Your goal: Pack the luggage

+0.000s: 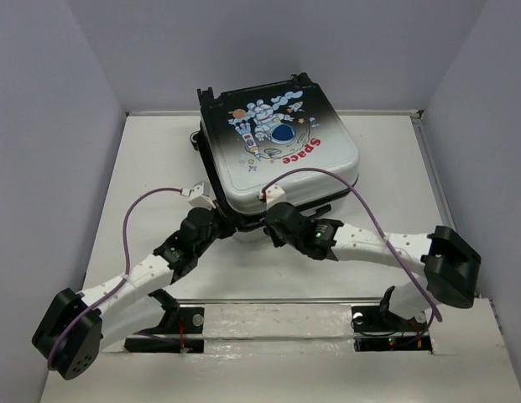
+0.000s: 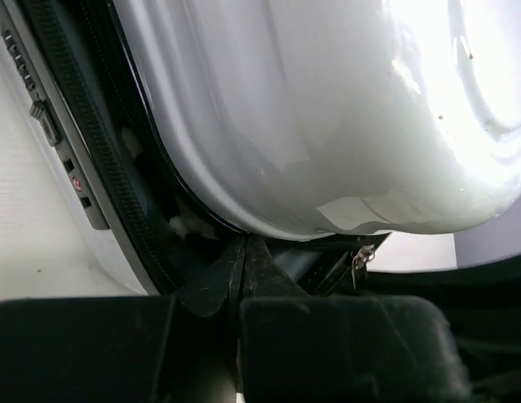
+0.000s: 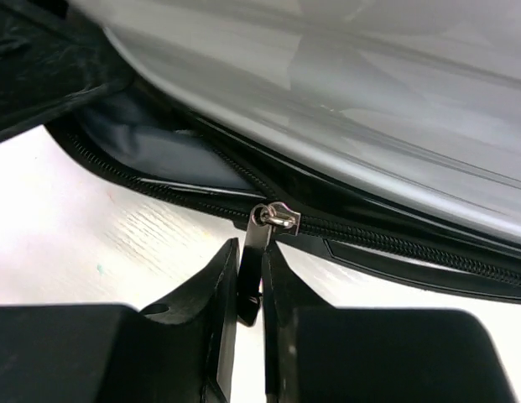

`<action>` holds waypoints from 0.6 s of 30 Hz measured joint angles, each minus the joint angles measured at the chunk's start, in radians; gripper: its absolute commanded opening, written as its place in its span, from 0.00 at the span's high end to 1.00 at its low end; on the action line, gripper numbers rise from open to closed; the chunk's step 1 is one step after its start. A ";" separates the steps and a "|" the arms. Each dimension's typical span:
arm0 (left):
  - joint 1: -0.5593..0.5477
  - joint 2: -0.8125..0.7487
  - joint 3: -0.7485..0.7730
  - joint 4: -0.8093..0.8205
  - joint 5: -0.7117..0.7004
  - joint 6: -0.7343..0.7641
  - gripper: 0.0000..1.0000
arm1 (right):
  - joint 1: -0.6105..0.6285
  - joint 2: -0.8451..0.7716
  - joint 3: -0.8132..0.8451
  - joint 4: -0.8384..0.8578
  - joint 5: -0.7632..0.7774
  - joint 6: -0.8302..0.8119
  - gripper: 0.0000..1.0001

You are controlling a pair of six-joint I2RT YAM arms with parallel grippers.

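The luggage (image 1: 281, 147) is laid flat at the far middle of the table (image 1: 151, 176), its lid down but the near seam seen gaping. The zipper pull (image 3: 258, 245) is pinched by the right gripper (image 3: 250, 281). The left gripper (image 2: 243, 269) is pressed together at the seam, with nothing seen between its jaws. The thin tab could be lost, or the grey lining (image 3: 159, 147) caught in the teeth, if it is dragged off the track's line.

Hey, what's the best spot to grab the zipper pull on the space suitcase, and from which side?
Pinch the flat black pull tab hanging off the metal slider, approaching from the table side, below the luggage seam. It juts outward edge-on, so jaws close on its two flat faces, as the right gripper does now.
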 measured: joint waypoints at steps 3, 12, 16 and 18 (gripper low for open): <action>0.013 -0.007 0.000 -0.020 -0.027 0.008 0.94 | 0.077 0.100 0.094 -0.028 0.113 0.008 0.93; 0.011 -0.092 0.000 -0.077 -0.024 0.010 0.48 | 0.109 0.023 -0.016 0.089 0.128 0.043 0.93; -0.025 -0.177 0.040 -0.179 0.029 0.023 0.04 | 0.122 -0.154 -0.171 0.128 0.098 0.081 0.93; -0.042 -0.235 0.117 -0.290 0.041 0.057 0.01 | 0.140 -0.270 -0.249 0.126 0.085 0.108 0.93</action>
